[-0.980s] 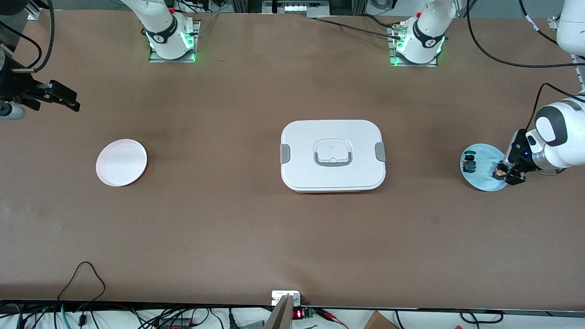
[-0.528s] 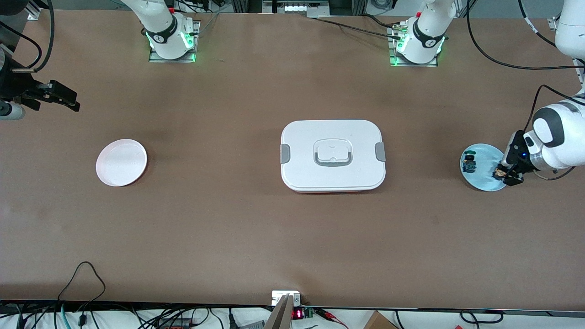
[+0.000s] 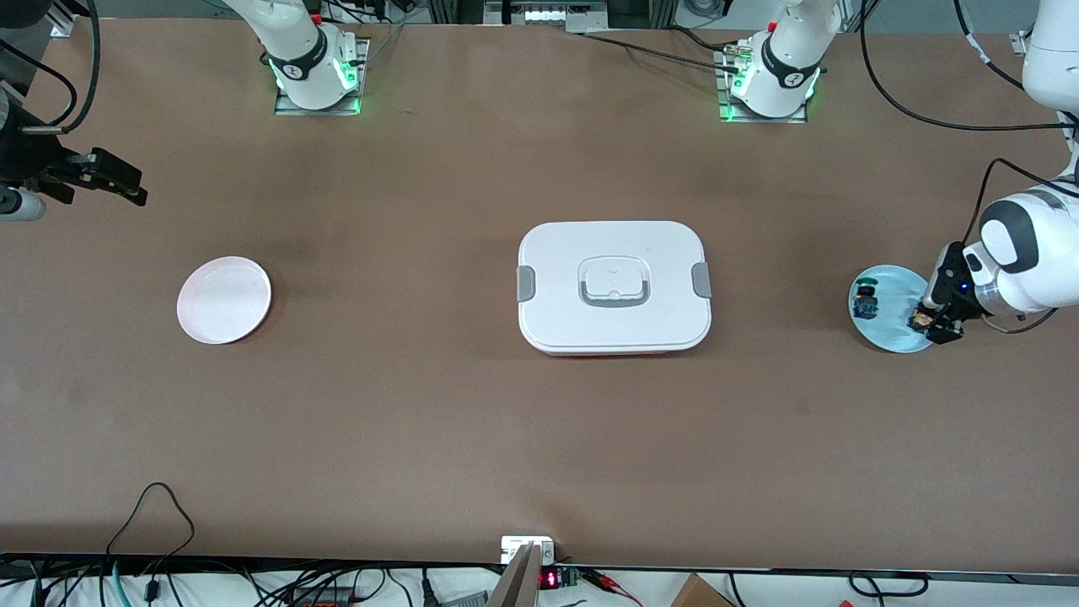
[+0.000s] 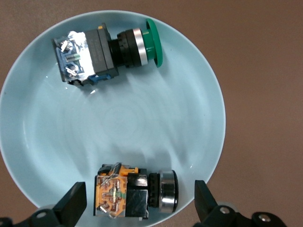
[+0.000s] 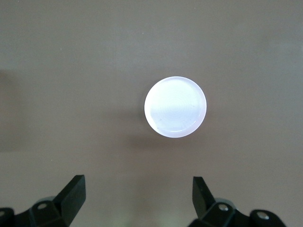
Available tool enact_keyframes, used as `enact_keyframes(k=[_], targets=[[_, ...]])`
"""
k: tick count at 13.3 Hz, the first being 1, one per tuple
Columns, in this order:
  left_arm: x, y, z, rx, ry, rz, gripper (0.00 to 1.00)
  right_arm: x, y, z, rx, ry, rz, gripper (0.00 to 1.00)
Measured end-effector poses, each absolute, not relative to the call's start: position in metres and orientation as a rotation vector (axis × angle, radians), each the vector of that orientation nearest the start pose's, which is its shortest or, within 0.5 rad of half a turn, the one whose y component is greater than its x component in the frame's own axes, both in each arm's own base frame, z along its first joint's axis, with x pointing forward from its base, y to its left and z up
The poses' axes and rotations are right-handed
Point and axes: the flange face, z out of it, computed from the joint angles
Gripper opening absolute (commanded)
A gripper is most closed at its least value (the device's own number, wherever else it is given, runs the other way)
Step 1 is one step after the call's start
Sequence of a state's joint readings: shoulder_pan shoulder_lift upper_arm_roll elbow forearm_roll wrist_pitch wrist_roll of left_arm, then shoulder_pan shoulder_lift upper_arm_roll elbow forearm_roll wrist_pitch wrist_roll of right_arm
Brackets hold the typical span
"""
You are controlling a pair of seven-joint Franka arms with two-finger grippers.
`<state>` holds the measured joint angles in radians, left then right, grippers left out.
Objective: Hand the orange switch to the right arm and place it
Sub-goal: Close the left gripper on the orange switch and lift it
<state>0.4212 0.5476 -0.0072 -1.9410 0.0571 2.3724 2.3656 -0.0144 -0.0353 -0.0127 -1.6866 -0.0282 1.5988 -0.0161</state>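
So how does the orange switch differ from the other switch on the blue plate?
The orange switch has an orange body and a black round cap; the green-capped switch has a black and blue body with a wide green cap. The orange switch lies between the open left gripper's fingers; the green-capped switch lies apart from them. Both lie on their sides on the light blue plate, caps toward the same side.

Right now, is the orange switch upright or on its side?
On its side. The orange switch lies flat on the blue plate, cap pointing sideways, between the open fingers of the left gripper.
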Motion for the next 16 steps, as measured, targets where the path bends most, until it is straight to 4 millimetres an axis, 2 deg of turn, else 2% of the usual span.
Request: enact_keyframes(k=[6,8,11,12,13,14,16], targets=[[0.557,0.245,0.183,-1.760,2.726,0.085,0.98,0.543,-0.019,0.592,-3.167,0.017,0.084,1.00],[0.557,0.245,0.179,-1.759,2.726,0.084,0.94,0.543,-0.021,0.592,-3.167,0.025,0.084,1.00],[0.558,0.245,0.178,-1.752,2.727,0.082,0.79,0.542,-0.023,0.592,-3.167,0.030,0.084,1.00],[0.559,0.245,0.179,-1.750,2.728,0.082,0.77,0.542,-0.023,0.592,-3.167,0.030,0.084,1.00],[0.559,0.245,0.179,-1.748,2.729,0.081,0.72,0.542,-0.023,0.592,-3.167,0.030,0.084,1.00],[0.559,0.245,0.179,-1.746,2.730,0.081,0.62,0.542,-0.023,0.592,-3.167,0.031,0.085,1.00],[0.561,0.244,0.180,-1.738,2.732,0.077,0.25,0.542,-0.023,0.592,-3.167,0.031,0.085,1.00]])
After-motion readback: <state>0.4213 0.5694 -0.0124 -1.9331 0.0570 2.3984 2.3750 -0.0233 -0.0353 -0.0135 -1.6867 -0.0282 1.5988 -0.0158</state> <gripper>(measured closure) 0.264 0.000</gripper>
